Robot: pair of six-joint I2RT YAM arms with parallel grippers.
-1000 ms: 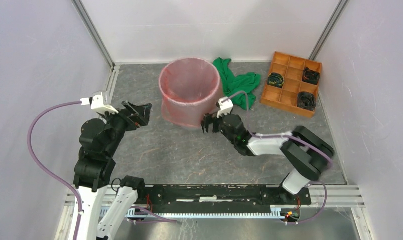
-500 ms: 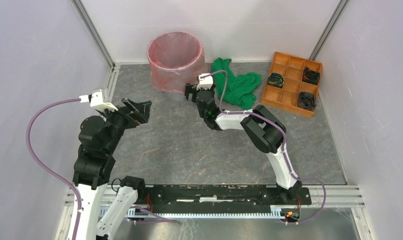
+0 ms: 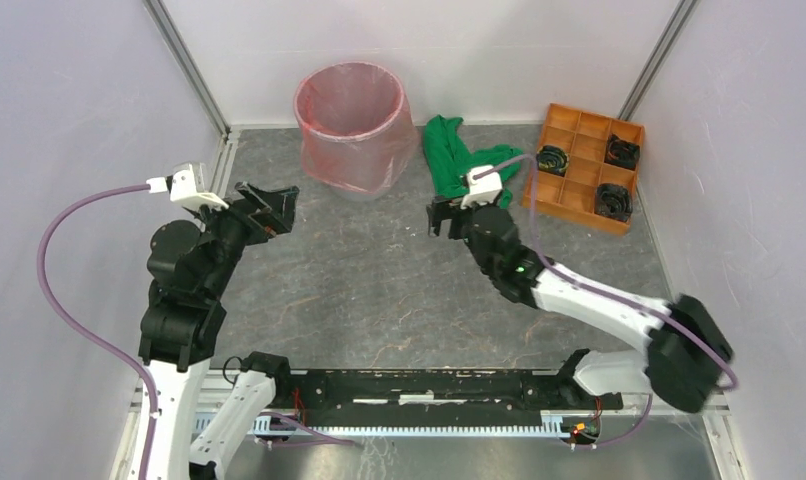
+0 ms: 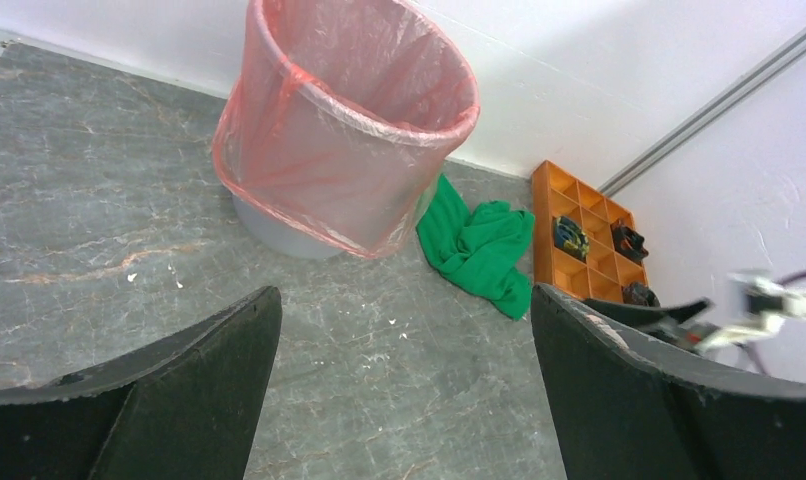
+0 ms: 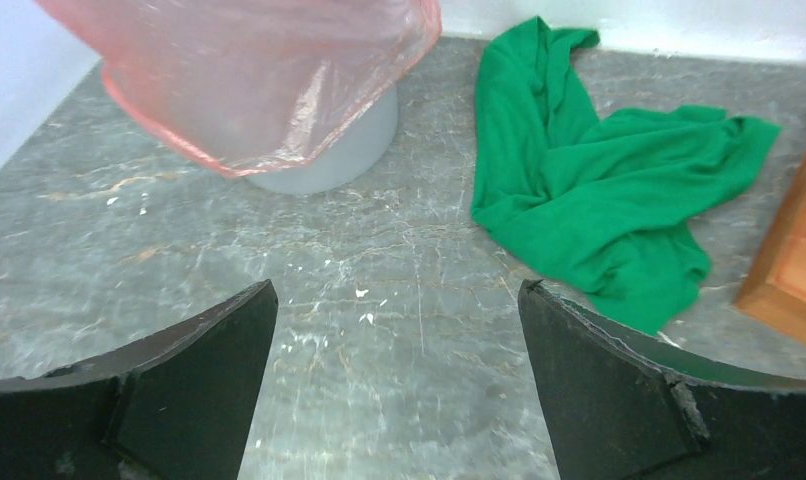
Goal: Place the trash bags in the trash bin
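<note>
Overhead and both low wrist views share the trash bin [image 4: 279, 236].

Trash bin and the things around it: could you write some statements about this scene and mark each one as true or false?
1. The red-orange bag lines the trash bin and hangs over its rim on the outside. True.
2. The right gripper is shut on the green cloth. False: its jaws stand open and hold nothing, and the cloth lies ahead of it.
3. The green cloth lies on the table between the bin and the orange tray. True.
4. The trash bin lies on its side. False: it stands upright near the back wall.
5. Every compartment of the orange tray is empty. False: three compartments hold dark items.
</note>
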